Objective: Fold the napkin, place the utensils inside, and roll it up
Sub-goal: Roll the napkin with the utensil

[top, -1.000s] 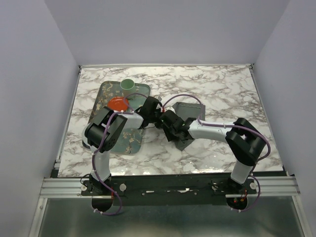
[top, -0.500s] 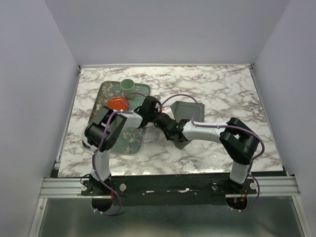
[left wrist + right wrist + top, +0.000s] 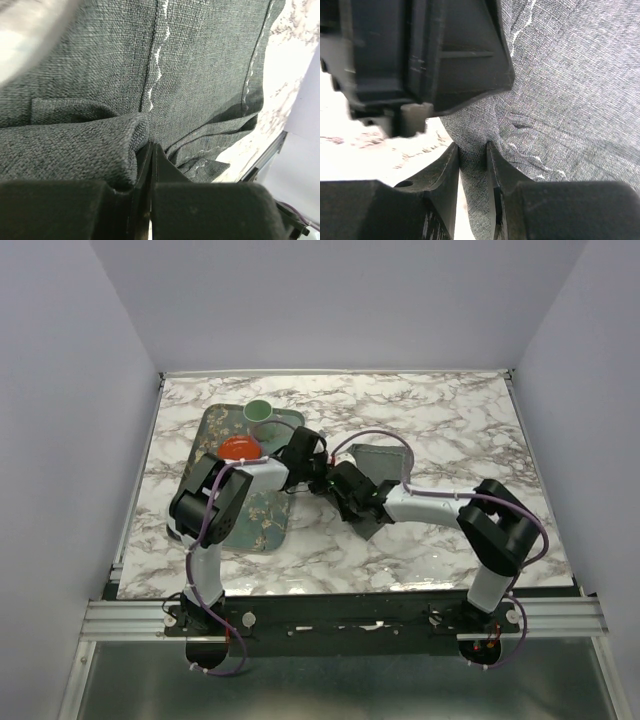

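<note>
Grey napkin (image 3: 560,75) fold in jaws of right gripper (image 3: 472,165) — left gripper (image 3: 150,147) alongside.

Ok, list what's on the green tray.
A green cup at the far end and an orange dish just nearer. The left arm covers the middle of the tray, so anything beneath it is hidden.

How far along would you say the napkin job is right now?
Done: the napkin looks folded, with layers showing in the left wrist view. In hand: only the right gripper pinches its edge. To do: no utensils are visible, so placing them and rolling apparently remain.
</note>
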Controlling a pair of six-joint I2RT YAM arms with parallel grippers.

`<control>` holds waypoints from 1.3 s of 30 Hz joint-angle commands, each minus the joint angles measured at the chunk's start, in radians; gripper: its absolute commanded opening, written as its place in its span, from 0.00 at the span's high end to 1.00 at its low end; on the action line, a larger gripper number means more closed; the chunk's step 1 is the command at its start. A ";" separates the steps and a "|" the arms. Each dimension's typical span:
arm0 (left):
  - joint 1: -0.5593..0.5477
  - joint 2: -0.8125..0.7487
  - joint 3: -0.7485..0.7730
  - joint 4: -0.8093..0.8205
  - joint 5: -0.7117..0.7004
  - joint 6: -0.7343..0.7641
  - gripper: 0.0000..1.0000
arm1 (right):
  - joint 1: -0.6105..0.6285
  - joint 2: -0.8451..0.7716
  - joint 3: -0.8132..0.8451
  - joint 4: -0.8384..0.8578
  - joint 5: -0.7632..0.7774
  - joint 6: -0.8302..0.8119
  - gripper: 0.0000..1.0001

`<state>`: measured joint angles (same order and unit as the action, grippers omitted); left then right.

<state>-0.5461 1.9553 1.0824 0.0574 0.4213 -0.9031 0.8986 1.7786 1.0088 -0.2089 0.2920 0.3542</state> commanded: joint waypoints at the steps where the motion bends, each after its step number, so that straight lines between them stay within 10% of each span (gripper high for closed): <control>1: 0.063 -0.018 0.052 -0.221 -0.079 0.108 0.85 | -0.055 0.088 -0.096 -0.041 -0.318 0.003 0.99; 24: 0.101 -0.148 0.246 -0.367 -0.087 0.248 0.56 | -0.243 0.140 -0.128 0.091 -0.793 0.035 0.99; 39: -0.058 -0.351 -0.018 -0.386 -0.269 0.228 0.41 | -0.424 0.251 -0.179 0.236 -1.094 0.153 1.00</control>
<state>-0.5400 1.6112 1.1198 -0.3153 0.2520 -0.6231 0.5152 1.9308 0.9333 0.1596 -0.7452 0.4736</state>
